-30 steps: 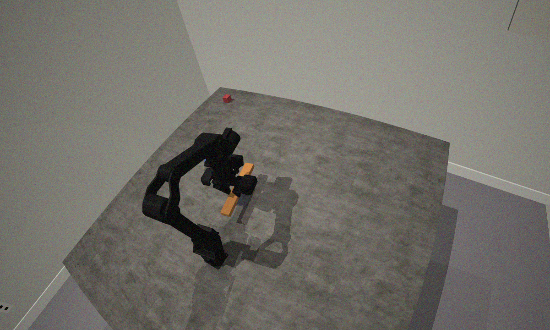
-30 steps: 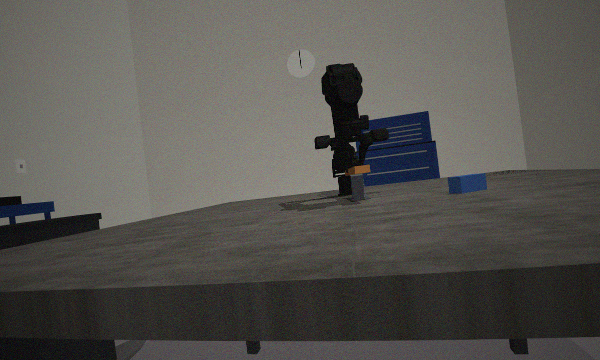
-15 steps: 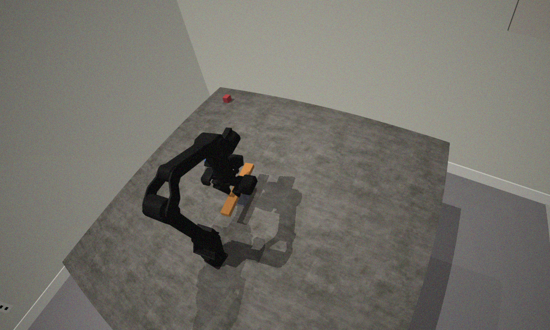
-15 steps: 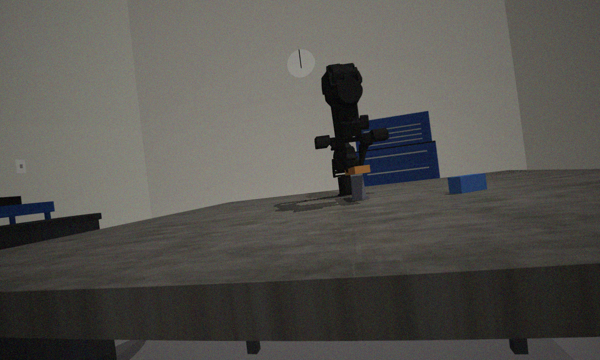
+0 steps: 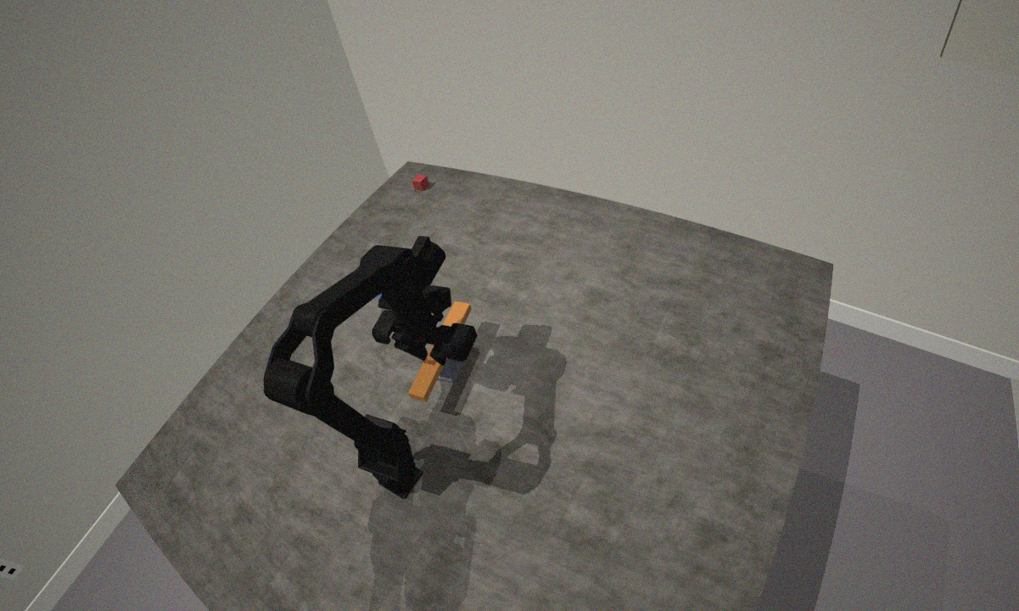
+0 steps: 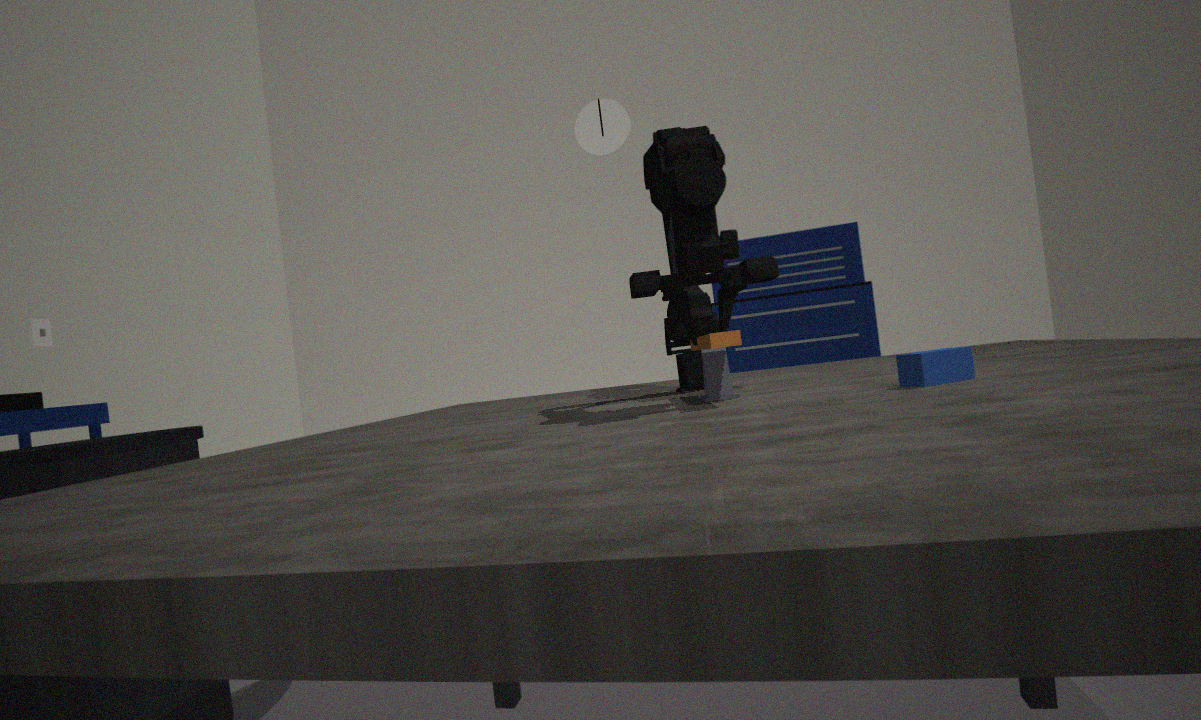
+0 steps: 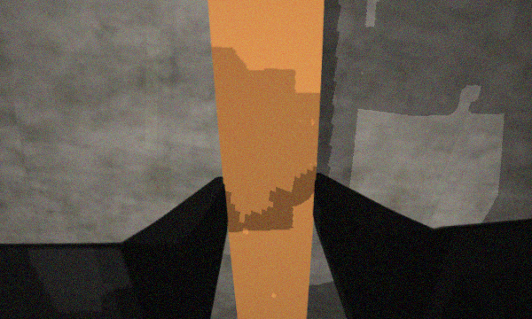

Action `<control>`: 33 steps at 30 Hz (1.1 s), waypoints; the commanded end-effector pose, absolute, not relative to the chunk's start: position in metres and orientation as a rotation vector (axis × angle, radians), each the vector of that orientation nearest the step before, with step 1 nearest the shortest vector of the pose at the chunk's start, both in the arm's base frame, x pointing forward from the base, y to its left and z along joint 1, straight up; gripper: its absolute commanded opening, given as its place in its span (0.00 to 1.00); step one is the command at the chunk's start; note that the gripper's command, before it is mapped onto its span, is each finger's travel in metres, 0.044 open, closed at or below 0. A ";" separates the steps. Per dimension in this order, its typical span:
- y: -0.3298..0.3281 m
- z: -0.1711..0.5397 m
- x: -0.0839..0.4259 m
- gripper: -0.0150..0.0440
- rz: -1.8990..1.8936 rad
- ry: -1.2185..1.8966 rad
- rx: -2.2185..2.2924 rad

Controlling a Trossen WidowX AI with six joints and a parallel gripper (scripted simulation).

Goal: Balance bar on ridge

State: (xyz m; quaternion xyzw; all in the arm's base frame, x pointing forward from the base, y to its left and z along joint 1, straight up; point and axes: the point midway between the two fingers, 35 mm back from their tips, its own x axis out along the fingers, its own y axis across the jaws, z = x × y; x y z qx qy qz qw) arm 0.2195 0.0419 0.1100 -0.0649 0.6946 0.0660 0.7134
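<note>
The orange bar (image 5: 424,381) (image 6: 720,339) (image 7: 266,133) is held between the two black fingers of my gripper (image 5: 430,356) (image 7: 269,185), which is shut on it. The fingers press its long sides, and the bar reaches out past them both ways. It looks about level and is off the table. The grey-blue ridge (image 5: 447,371) (image 6: 717,376) stands upright on the table under the bar. In the exterior view the bar's underside meets the ridge's top; whether they touch or a thin gap remains, I cannot tell. The bar and arm partly hide the ridge in the top view.
A blue block (image 6: 935,367) lies on the table (image 5: 649,341) (image 6: 497,501), to the right of the ridge in the exterior view. A small red cube (image 5: 420,182) lies near the table's far corner in the top view. A blue cabinet (image 6: 801,322) stands beyond the table.
</note>
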 end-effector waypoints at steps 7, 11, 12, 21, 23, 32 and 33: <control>0.042 0.110 0.220 0.25 0.146 1.539 -0.144; 0.042 0.110 0.220 0.25 0.146 1.539 -0.144; 0.042 0.110 0.220 0.25 0.146 1.539 -0.144; 0.042 0.110 0.220 0.25 0.146 1.539 -0.144; 0.042 0.110 0.220 0.25 0.146 1.539 -0.144; 0.042 0.110 0.220 0.39 0.146 1.539 -0.144; 0.042 0.110 0.220 0.43 0.146 1.539 -0.144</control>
